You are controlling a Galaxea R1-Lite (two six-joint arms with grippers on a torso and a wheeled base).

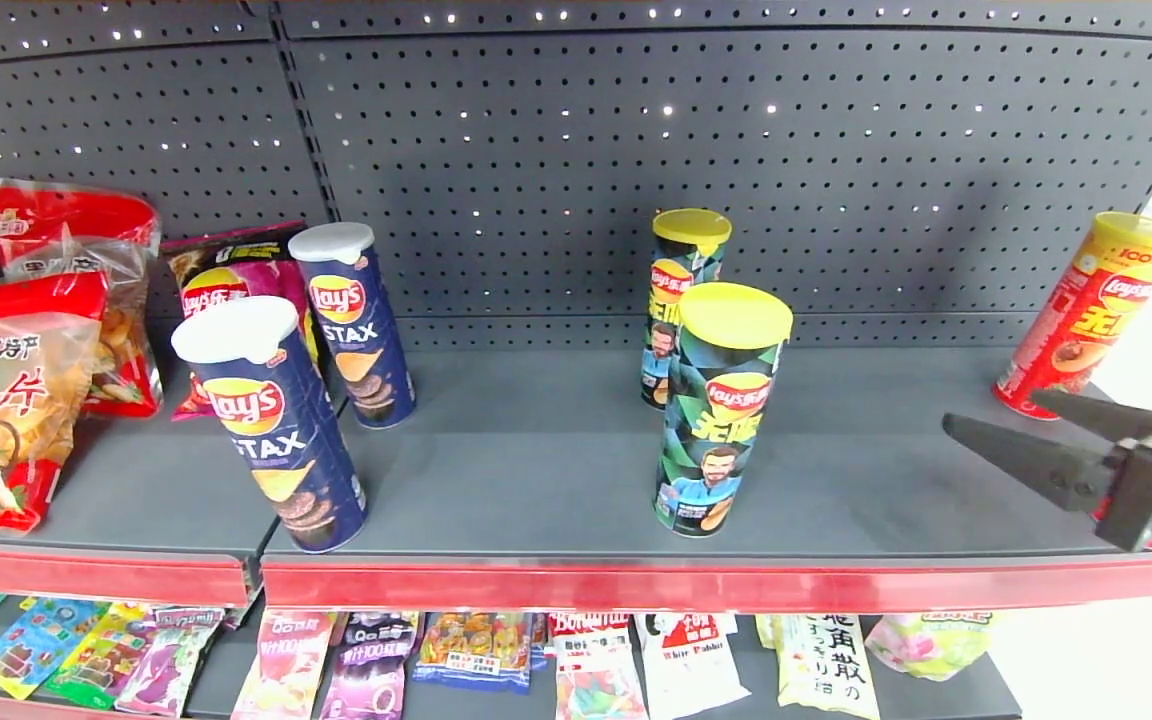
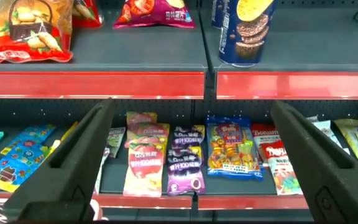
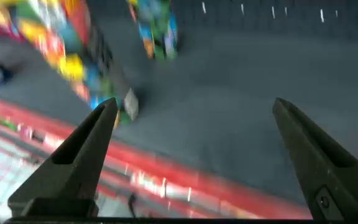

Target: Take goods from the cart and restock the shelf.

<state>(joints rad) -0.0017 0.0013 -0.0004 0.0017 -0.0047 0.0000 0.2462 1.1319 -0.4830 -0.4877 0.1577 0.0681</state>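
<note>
On the grey shelf (image 1: 536, 470) stand two green crisp cans with yellow lids, one at the front (image 1: 721, 410) and one behind it (image 1: 681, 300). Two blue cans with white lids stand to the left, front (image 1: 276, 430) and back (image 1: 356, 320). A red can (image 1: 1086, 315) stands at the far right. My right gripper (image 1: 991, 410) hovers open and empty over the shelf's right front, right of the front green can (image 3: 73, 56). In the left wrist view, my left gripper (image 2: 191, 104) is open and empty, facing the lower shelf below the front blue can (image 2: 244, 31).
Snack bags (image 1: 16, 380) crowd the shelf's left end. Candy packets (image 2: 185, 162) fill the lower shelf under the red front rail (image 1: 636, 585). A pegboard wall (image 1: 736, 150) backs the shelf. Bare shelf lies between the blue and green cans.
</note>
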